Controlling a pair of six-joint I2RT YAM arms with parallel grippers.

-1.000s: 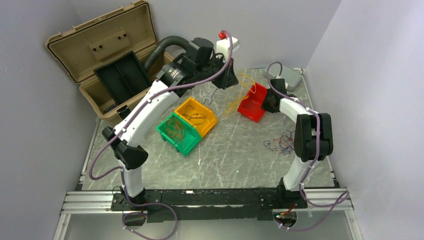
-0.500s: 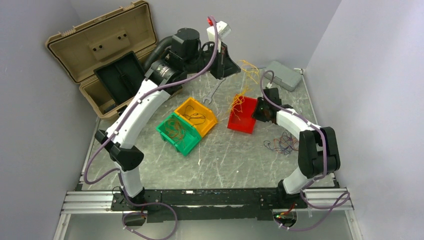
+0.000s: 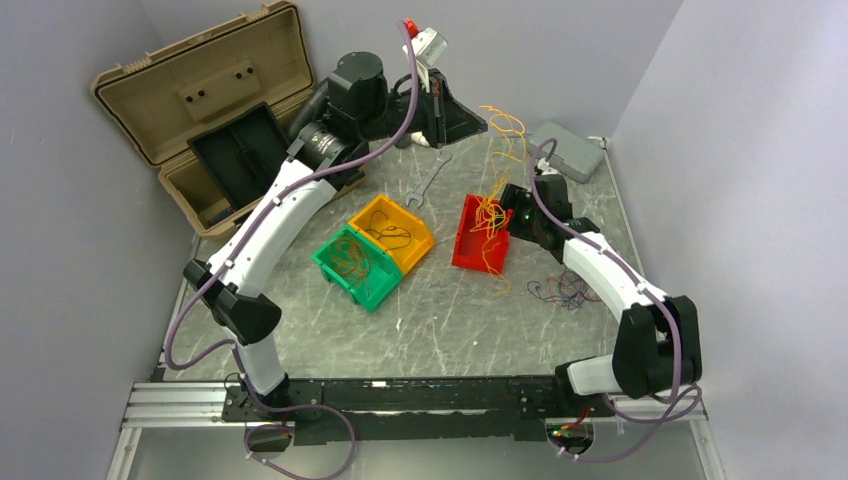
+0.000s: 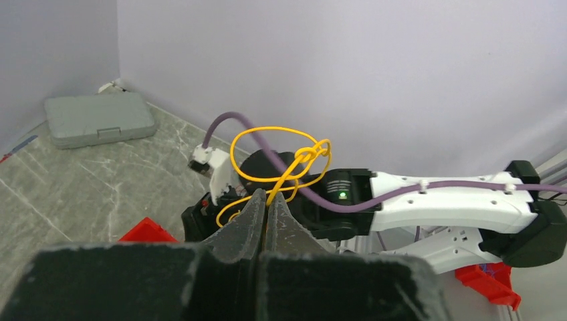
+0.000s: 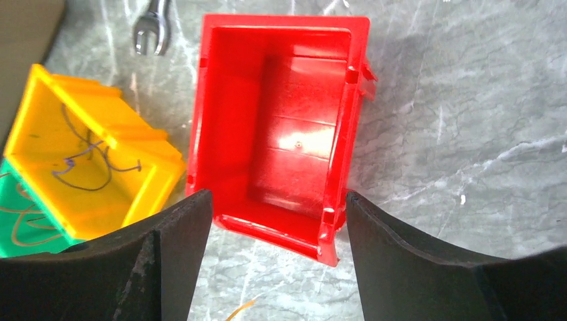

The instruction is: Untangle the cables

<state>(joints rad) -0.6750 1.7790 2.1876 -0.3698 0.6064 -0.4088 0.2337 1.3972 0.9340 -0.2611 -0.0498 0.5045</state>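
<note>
My left claw (image 3: 482, 127) is up high at 12 o'clock over the table (image 3: 440, 320). It is squeezed shut, and it pinches some yellow wires (image 3: 490, 215) right at its tips. In my left wrist view the two fingers (image 4: 247, 224) press together with a thin yellow strand between them. The wires make loops and a little knot just past the tips. From above, the yellow wires hang down from that claw and run across the red bin (image 3: 462, 240). Their ends reach down past the bin's 6 o'clock side. They do not touch the bin.

My right claw (image 3: 506, 205) is wide open and has hold of nothing. It hovers at the red bin's 2 o'clock side. In my right wrist view the two black fingers (image 5: 167, 254) stand far apart, and the red bin shows between them, sitting on the table.

Some dark wires (image 3: 560, 290) lie in a small messy pile on the table at 4 o'clock, near my right arm.

The yellow bin (image 3: 415, 255) and the green bin (image 3: 375, 295) sit touching each other at the red bin's 9 o'clock. The yellow bin has a black wire (image 3: 395, 235) in it. The green bin has orange wires (image 3: 348, 260) in it. A wrench (image 3: 432, 180) lies at the yellow bin's 1 o'clock. A grey case (image 3: 570, 150) sits in the 1 o'clock corner. An open tan box (image 3: 200, 90) stands at 10 o'clock.
</note>
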